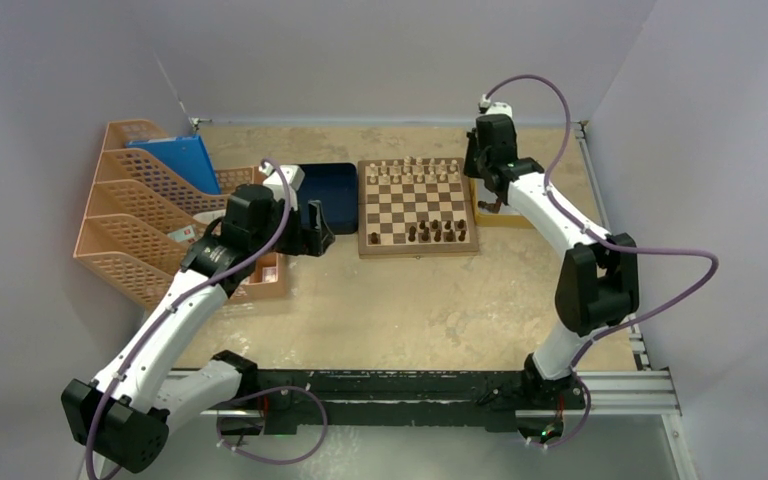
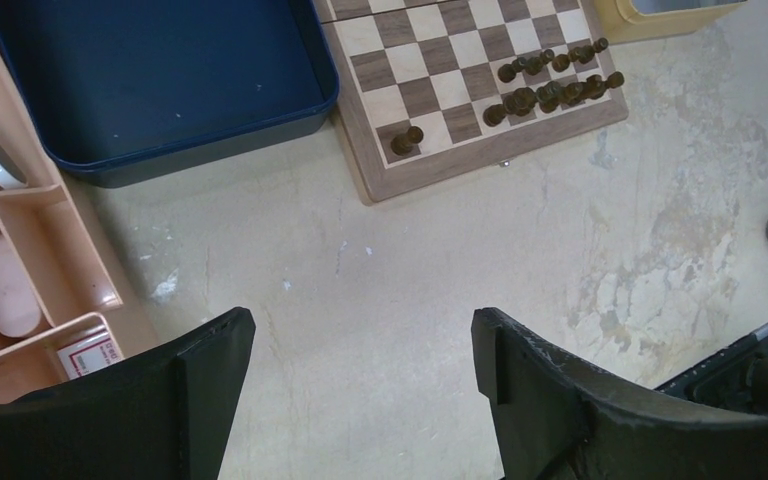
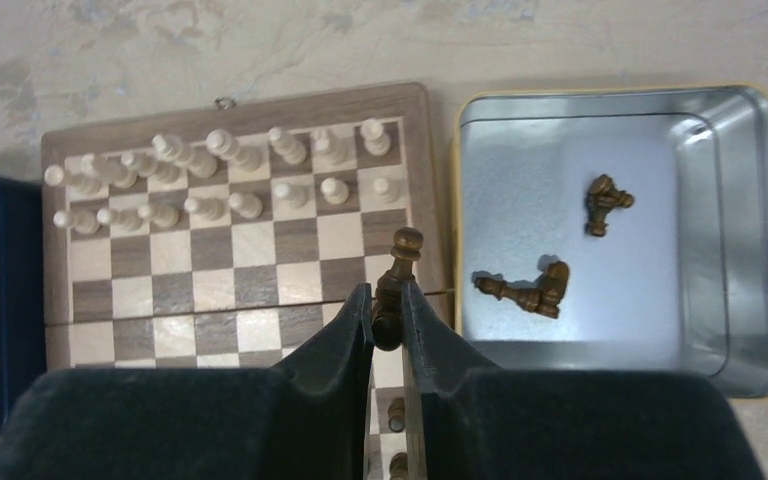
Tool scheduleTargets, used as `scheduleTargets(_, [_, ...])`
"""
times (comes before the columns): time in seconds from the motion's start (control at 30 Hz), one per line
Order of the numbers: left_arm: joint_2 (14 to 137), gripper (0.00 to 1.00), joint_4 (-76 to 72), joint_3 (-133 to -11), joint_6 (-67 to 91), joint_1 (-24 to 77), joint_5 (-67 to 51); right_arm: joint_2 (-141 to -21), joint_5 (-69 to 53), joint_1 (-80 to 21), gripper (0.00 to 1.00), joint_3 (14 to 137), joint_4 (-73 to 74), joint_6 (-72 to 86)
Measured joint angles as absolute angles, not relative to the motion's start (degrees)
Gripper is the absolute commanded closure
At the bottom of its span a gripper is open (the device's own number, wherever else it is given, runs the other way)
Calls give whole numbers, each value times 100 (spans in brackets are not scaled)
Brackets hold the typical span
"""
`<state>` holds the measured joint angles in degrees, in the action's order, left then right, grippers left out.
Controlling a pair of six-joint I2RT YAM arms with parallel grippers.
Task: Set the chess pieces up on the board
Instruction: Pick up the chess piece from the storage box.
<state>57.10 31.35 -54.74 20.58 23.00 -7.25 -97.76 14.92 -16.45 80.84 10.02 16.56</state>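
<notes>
The board [image 1: 418, 205] lies at the middle back of the table. White chess pieces [image 3: 220, 170] fill its two far rows, and dark chess pieces [image 2: 550, 85] stand in its near rows, with one alone [image 2: 406, 140] on the near left corner square. My right gripper [image 3: 387, 300] is shut on a dark piece [image 3: 400, 262], held tilted above the board's right edge [image 3: 430, 200]. More dark pieces [image 3: 530, 290] lie in the silver tray [image 3: 750, 240]. My left gripper [image 2: 363, 340] hangs open and empty over bare table, near the board's left corner.
A dark blue tray [image 2: 160, 80] sits against the board's left side. Orange organisers [image 1: 130, 220] with small items fill the left of the table, close to my left arm. The silver tray rests in a yellow holder [image 1: 505, 215] to the right of the board.
</notes>
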Motion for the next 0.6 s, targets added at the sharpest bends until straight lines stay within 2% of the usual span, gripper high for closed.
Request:
scheduleTargets(0.2, [5846, 22, 2965, -5476, 2370, 2300, -1085, -9671, 1313, -2097, 91, 7699, 729, 1411])
scheduleTargets(0.33, [6499, 26, 2965, -5736, 2655, 2239, -1461, -9483, 1039, -2585, 91, 7553, 469, 1232])
scheduleTargets(0.47, [7179, 29, 2915, -6274, 3061, 1903, -2071, -9319, 631, -2980, 93, 7450, -54, 1050])
scheduleTargets(0.6, [7363, 33, 2648, -6632, 3535, 1426, -2711, -9105, 290, -3205, 92, 7247, -434, 869])
